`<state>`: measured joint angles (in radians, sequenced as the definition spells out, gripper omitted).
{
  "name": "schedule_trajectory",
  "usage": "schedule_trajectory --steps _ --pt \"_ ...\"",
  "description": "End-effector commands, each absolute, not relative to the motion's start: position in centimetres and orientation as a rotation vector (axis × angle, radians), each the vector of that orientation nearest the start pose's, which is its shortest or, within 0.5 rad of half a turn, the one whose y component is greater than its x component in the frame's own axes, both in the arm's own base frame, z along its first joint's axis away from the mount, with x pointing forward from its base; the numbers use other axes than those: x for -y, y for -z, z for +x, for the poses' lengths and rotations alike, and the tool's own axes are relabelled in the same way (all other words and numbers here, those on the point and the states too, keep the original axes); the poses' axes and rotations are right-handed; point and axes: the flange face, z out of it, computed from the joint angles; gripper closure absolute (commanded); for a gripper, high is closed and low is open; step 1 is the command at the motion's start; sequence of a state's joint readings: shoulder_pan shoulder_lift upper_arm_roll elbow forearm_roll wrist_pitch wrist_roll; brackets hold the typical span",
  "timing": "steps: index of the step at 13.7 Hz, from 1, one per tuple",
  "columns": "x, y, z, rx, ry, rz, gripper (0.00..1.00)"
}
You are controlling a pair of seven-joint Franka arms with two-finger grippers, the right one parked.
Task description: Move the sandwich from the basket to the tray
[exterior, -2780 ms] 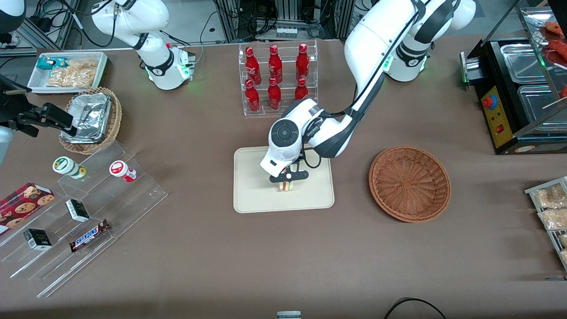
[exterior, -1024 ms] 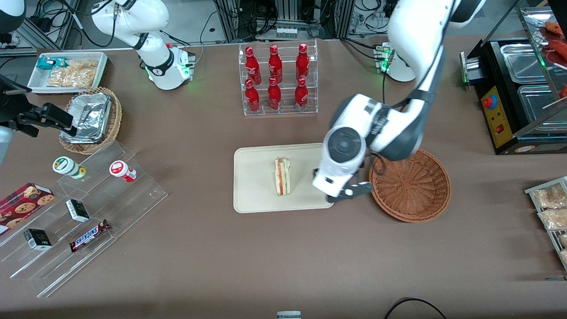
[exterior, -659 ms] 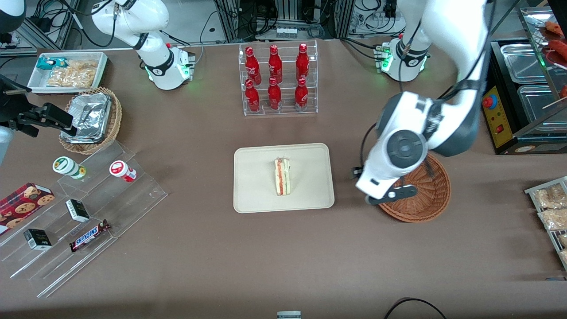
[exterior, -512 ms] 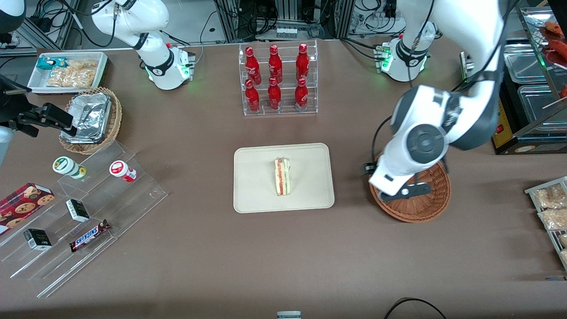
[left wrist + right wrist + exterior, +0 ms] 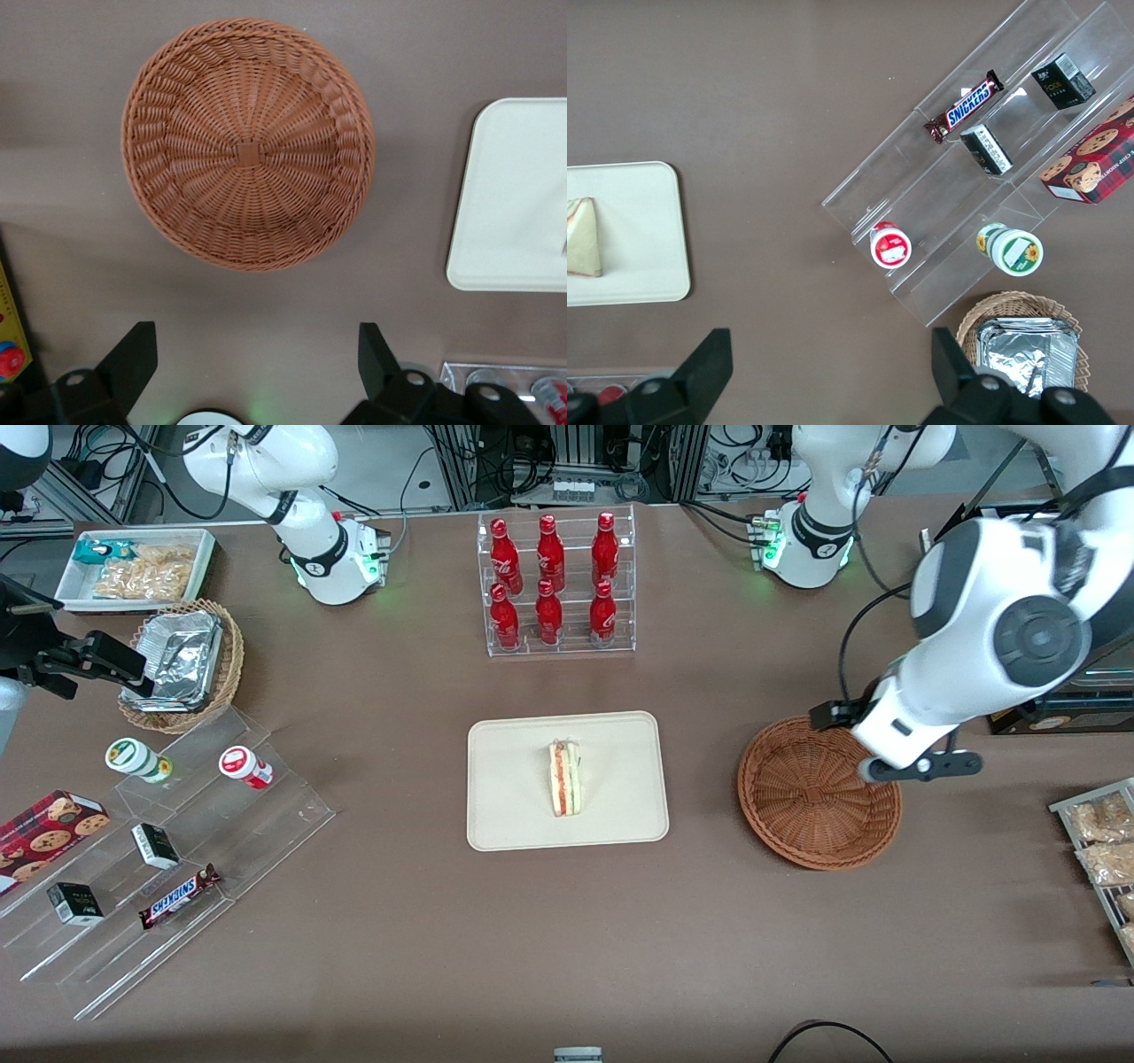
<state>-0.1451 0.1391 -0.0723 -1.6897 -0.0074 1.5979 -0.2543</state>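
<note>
One sandwich point(image 5: 565, 779) stands on its edge mid-tray point(image 5: 514, 815); only the front view shows its red-green filling. My gripper point(image 5: 921, 766) hangs above the rim of the basket point(image 5: 802, 806), fingers point(image 5: 133, 359) spread, holding nothing. Wrist view adds the basket's bare woven floor.

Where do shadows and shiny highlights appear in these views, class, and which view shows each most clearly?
Left wrist view: a soft shadow rings the empty basket beneath the open gripper. Front view: highlights gleam on the red bottles and crumpled foil trays; the sandwich casts faint shadow on the tray. Right wrist view: reflections streak the acrylic steps.
</note>
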Motion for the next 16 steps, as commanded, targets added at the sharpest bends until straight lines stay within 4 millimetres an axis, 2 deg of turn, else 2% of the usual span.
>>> schedule_trajectory --steps 1,3,5,8,11,14,16 --pt "11.0 -51.3 55.0 0.002 -0.349 -3.092 0.00" --pt "9.0 -52.6 54.5 -0.058 -0.363 -3.098 0.00" --pt "7.8 -53.9 54.1 -0.120 -0.346 -3.096 0.00" --pt "6.4 -56.6 54.1 -0.120 -0.259 -3.097 0.00" --pt "4.0 -58.9 53.8 -0.095 -0.189 -3.084 0.00" --pt "1.2 -59.9 53.4 -0.092 -0.167 -3.103 0.00" --pt "1.1 -60.0 53.4 -0.079 -0.161 -3.136 0.00"
